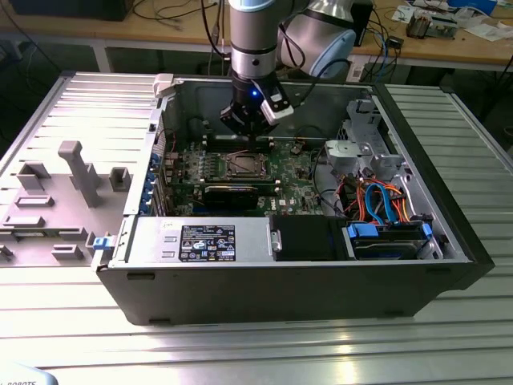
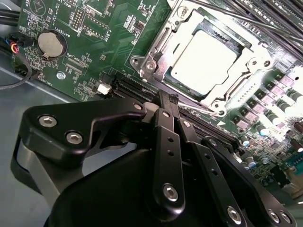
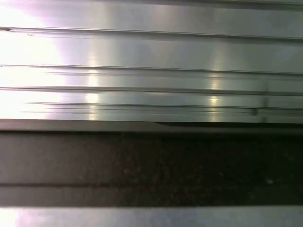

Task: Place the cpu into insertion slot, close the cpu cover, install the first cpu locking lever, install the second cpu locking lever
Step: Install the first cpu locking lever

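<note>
Cpu (image 2: 204,62): flat dull-silver square, seated in insertion slot (image 2: 187,101), framed by thin metal cpu cover (image 2: 246,78). Green board (image 2: 75,61) around. Black pincer (image 2: 169,101): fingertips nearly together at slot's 6 o'clock edge, holding nothing.

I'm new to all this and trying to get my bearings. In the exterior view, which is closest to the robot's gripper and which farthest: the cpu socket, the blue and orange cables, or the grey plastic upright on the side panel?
1. The insertion slot, just below the gripper on the green board.
2. The blue and orange cables, toward the exterior view's right, inside the case.
3. The grey upright, outside the case on the exterior view's left.
</note>
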Motion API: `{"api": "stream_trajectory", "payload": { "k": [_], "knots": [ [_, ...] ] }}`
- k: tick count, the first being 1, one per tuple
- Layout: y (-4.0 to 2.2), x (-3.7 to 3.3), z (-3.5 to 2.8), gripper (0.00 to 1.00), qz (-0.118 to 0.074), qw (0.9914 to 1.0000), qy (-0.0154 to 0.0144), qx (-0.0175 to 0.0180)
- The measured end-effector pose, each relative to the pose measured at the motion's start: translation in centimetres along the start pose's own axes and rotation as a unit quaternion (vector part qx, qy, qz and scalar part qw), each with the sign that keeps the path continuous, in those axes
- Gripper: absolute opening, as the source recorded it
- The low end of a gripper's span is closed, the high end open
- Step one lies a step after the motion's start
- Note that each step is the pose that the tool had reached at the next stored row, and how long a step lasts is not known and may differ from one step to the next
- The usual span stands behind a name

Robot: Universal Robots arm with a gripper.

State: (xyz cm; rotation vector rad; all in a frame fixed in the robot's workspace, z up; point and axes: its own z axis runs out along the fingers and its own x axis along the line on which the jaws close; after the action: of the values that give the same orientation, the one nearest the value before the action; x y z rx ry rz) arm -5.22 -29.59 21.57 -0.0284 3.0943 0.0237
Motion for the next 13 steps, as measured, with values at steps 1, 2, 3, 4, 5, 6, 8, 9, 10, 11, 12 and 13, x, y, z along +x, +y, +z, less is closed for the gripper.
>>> {"api": "stream_trajectory", "payload": {
  "k": [1,2,3,4,5,6,8,9,10,11,12,13],
  "knots": [
    [0.0,-0.03,0.07,0.11,0.0,1.0,0.0,0.0],
    [0.0,-0.06,0.13,0.11,0.0,1.0,0.0,0.0001],
    [-0.01,-0.1,0.21,0.11,0.0,1.0,0.0001,0.0001],
    [-0.01,-0.13,0.27,0.11,0.0,1.0,0.0,0.0001],
    [-0.01,-0.17,0.38,0.11,0.0,1.0,0.0001,0.0001],
    [-0.01,-0.23,0.54,0.11,0.0,1.0,0.0,0.0001],
    [-0.02,-0.32,0.81,0.11,0.0,1.0,0.0001,0.0001],
    [-0.02,-0.34,0.87,0.11,0.0,1.0,0.0,0.0002],
    [-0.02,-0.36,0.95,0.11,0.0,1.0,0.0001,0.0002],
    [-0.02,-0.38,1.0,0.11,0.0,1.0,0.0,0.0001],
    [-0.03,-0.4,1.04,0.11,0.0,1.0,0.0,0.0001],
    [-0.03,-0.4,1.04,0.11,0.0,1.0,0.0001,0.0002]
  ]
}}
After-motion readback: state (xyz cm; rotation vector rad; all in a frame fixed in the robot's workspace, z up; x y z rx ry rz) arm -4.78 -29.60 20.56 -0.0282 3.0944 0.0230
